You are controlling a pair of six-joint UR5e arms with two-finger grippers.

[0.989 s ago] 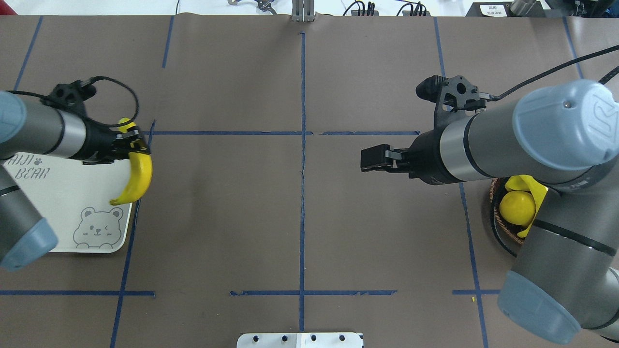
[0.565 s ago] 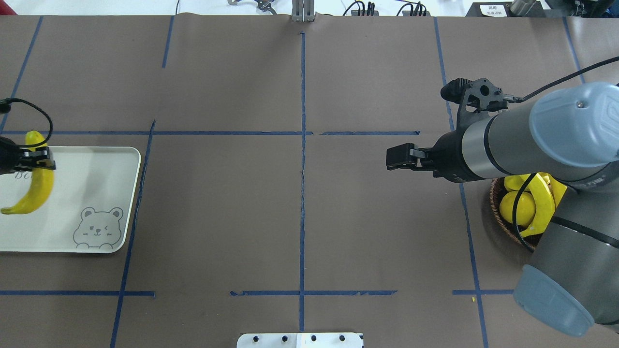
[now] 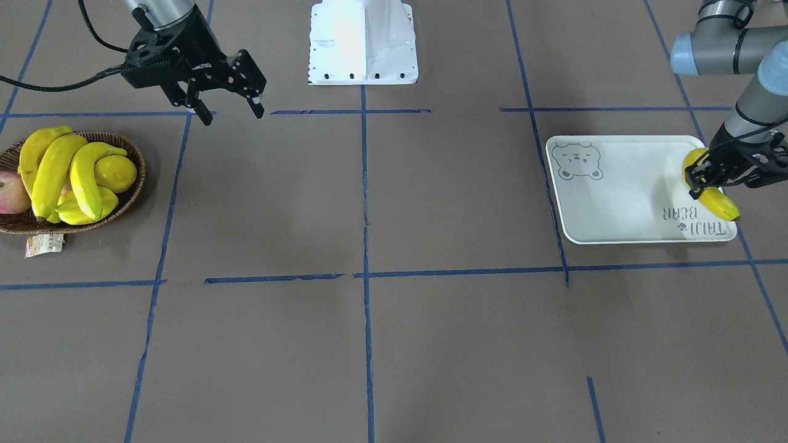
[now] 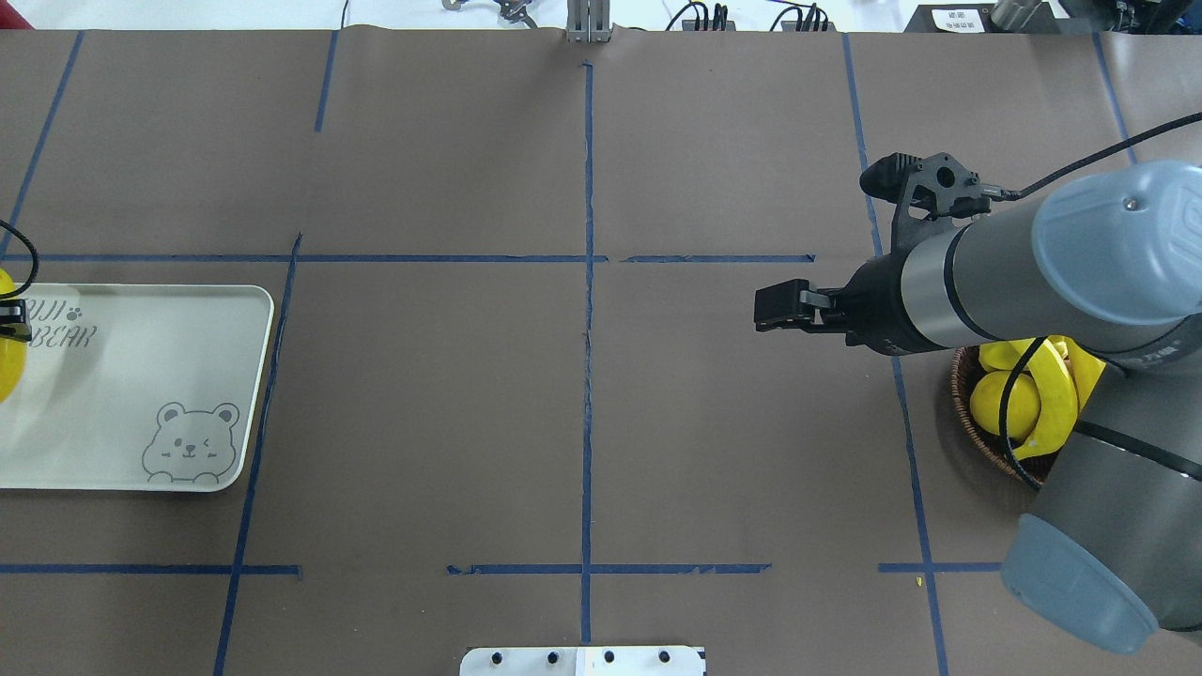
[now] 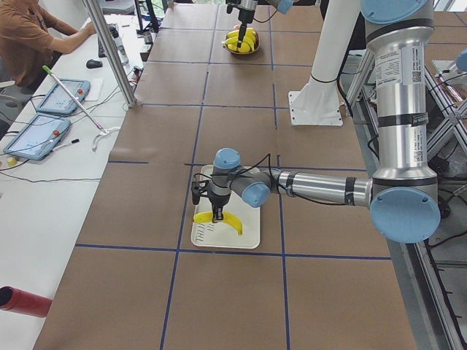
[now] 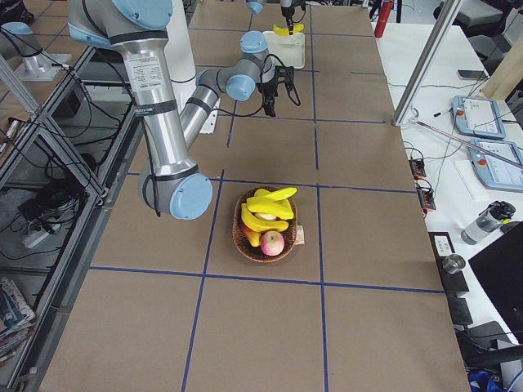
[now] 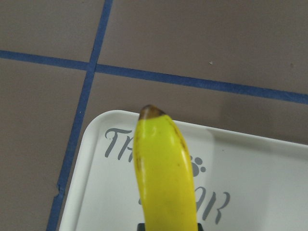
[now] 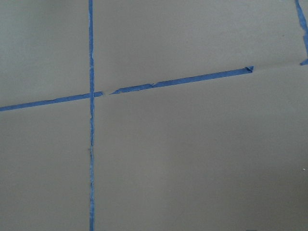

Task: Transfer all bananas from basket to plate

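Note:
My left gripper (image 3: 706,180) is shut on a yellow banana (image 3: 720,203) and holds it over the lettered end of the white bear plate (image 3: 615,197). In the left wrist view the banana (image 7: 163,168) points over the plate's corner (image 7: 260,183). In the overhead view the left gripper (image 4: 11,321) is at the left edge. My right gripper (image 3: 233,117) is open and empty over bare table, beside the wicker basket (image 3: 80,226). Three bananas (image 3: 55,172) lie in the basket.
A round yellow lemon (image 3: 117,173) and a red apple (image 3: 9,192) also lie in the basket. A paper tag (image 3: 43,245) lies at the basket's front. The robot's white base (image 3: 363,40) stands at the table's robot side. Blue tape lines cross the brown table.
My left gripper carried the banana from the plate's inner edge across to its lettered outer end, almost out of the overhead view. My right arm drew back toward the basket, then held nearly still.

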